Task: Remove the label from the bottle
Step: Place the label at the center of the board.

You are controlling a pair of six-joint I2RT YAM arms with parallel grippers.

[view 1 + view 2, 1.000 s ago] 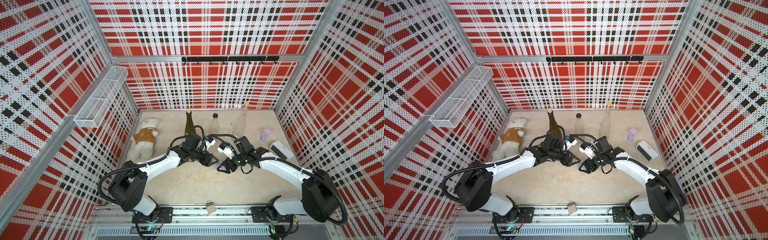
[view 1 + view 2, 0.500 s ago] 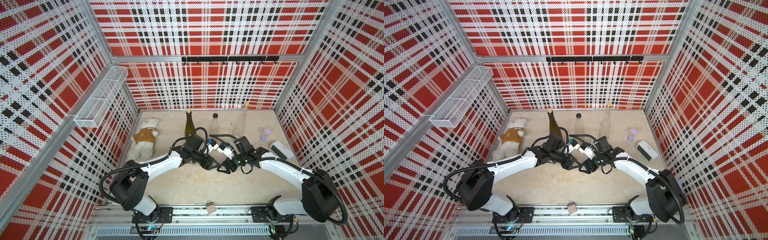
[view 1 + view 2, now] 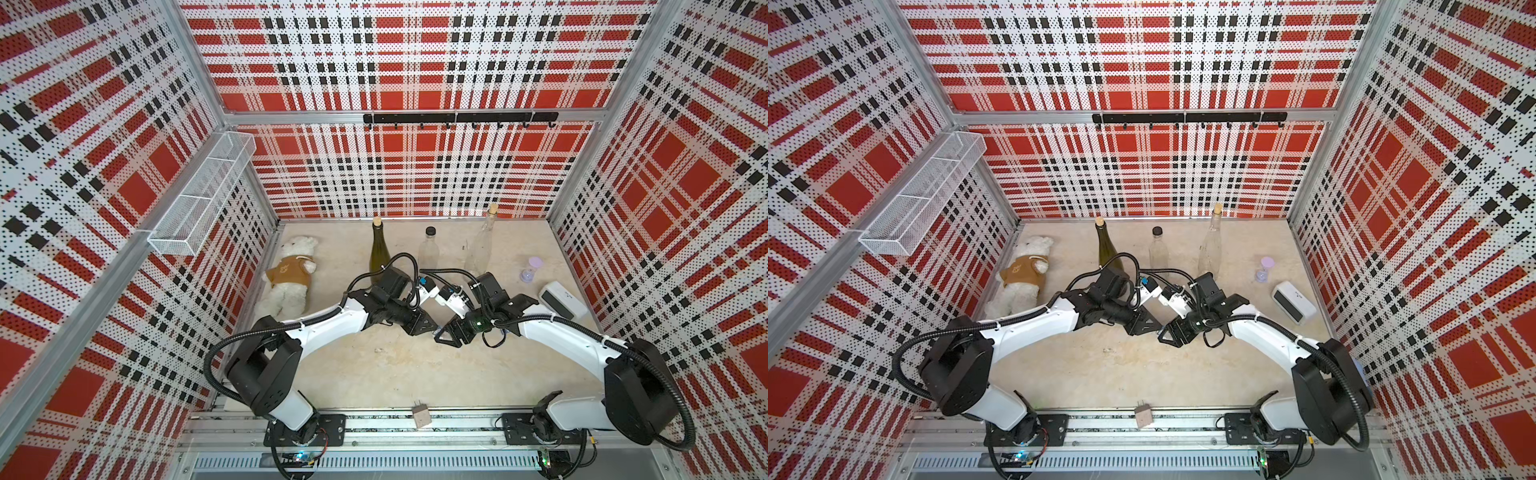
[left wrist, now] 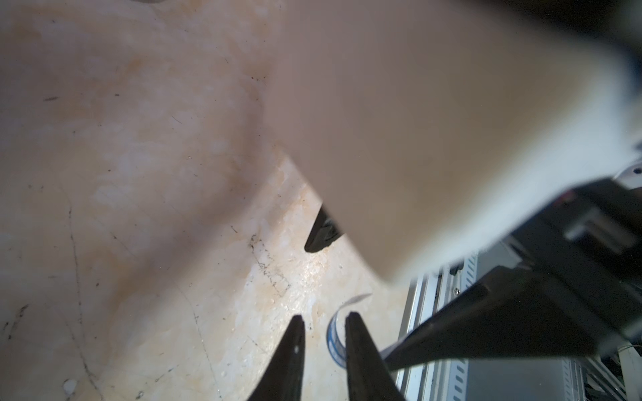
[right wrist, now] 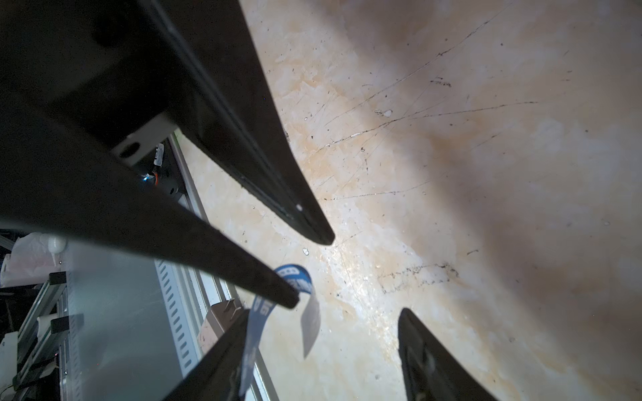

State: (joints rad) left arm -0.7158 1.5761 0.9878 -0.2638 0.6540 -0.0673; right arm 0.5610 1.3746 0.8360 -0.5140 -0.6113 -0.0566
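Observation:
The label [image 5: 293,274], a blue and white strip, is off the bottles and hangs above the floor between my two grippers. One end clings to a finger [image 5: 225,354] of my right gripper [image 5: 324,312], which stands wide open. The strip's curl [image 4: 334,338] sits between the jaws of my left gripper [image 4: 323,317], which are drawn close around it. In both top views the two grippers meet tip to tip, left [image 3: 428,327] and right [image 3: 446,337]. A green bottle [image 3: 379,253], a black-capped clear bottle [image 3: 429,251] and a corked clear bottle [image 3: 480,245] stand behind, none showing a label.
A teddy bear [image 3: 291,278] lies at the left wall. A white box [image 3: 561,303] and a small purple item [image 3: 532,270] sit at the right. A wire basket [image 3: 203,199] hangs on the left wall. A brown block [image 3: 420,415] rests on the front rail.
My left gripper has moved right to meet the right gripper's tips and its jaws have drawn together. The right arm has stayed put.

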